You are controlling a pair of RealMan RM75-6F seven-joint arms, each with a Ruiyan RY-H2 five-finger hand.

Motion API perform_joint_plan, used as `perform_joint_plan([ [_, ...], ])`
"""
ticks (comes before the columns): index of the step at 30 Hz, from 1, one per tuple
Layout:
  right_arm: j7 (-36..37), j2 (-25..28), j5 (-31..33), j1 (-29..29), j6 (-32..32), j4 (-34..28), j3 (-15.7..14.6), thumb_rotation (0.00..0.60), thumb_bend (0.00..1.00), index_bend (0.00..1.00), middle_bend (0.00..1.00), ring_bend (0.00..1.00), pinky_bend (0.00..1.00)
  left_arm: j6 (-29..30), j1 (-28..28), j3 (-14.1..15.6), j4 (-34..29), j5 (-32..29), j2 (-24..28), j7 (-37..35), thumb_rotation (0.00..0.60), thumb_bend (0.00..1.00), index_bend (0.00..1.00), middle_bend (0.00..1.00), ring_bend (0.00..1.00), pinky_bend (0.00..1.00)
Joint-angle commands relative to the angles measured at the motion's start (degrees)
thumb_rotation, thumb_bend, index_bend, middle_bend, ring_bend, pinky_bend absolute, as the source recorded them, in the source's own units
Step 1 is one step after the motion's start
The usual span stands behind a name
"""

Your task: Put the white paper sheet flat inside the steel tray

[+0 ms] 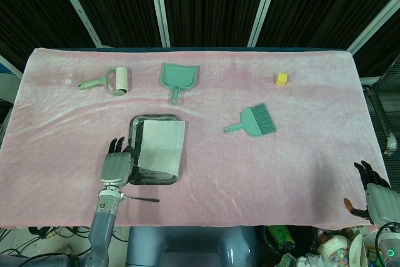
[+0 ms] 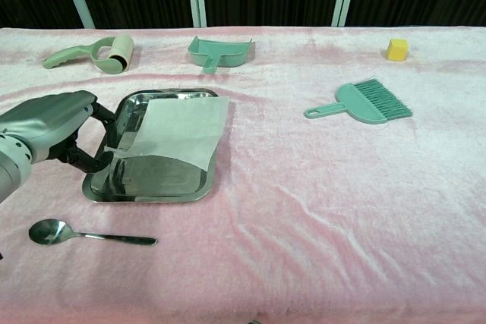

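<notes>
Four tools (image 1: 250,120) around tray (image 1: 134,178)

Steel spoon (image 2: 85,235) lies on pink cloth (image 2: 319,210) just below the left hand (image 2: 53,123), bowl to its left. Green lint roller (image 1: 107,82) far side, up from hand. Green dustpan (image 1: 177,78) up & right. Green hand brush (image 1: 254,121) well right; yellow cube (image 1: 282,79) farther right, back.
</notes>
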Motion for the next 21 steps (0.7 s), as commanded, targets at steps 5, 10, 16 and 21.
perform_joint_plan([
  [5,0.01,0.05,0.13,-0.02,0.06,-0.07,0.03,0.6,0.25,0.0,0.01,0.09,0.15,-1.08,-0.21,0.85,-0.68,-0.53,0.53,-0.83,0.6,0.36,0.47,0.31,0.02,0.03],
  [10,-0.05,0.09,0.23,0.02,-0.01,-0.09,0.03,0.6,0.25,0.0,0.01,0.1,0.15,-2.17,-0.07,2.06,-3.85,-1.15,2.47,-1.05,0.6,0.27,0.21,0.25,0.01,0.02],
  [16,-0.03,0.13,0.24,0.07,-0.13,-0.13,0.0,0.6,0.25,0.0,0.01,0.09,0.15,-1.74,0.54,2.88,-7.4,-1.04,5.4,-1.87,0.6,0.22,0.1,0.15,0.0,0.0],
  [21,0.0,0.18,0.38,0.08,-0.23,-0.21,-0.02,0.6,0.25,0.0,0.01,0.09,0.15,-6.61,0.13,2.94,-7.34,4.86,10.43,-11.71,0.6,0.24,0.1,0.14,0.0,0.0],
])
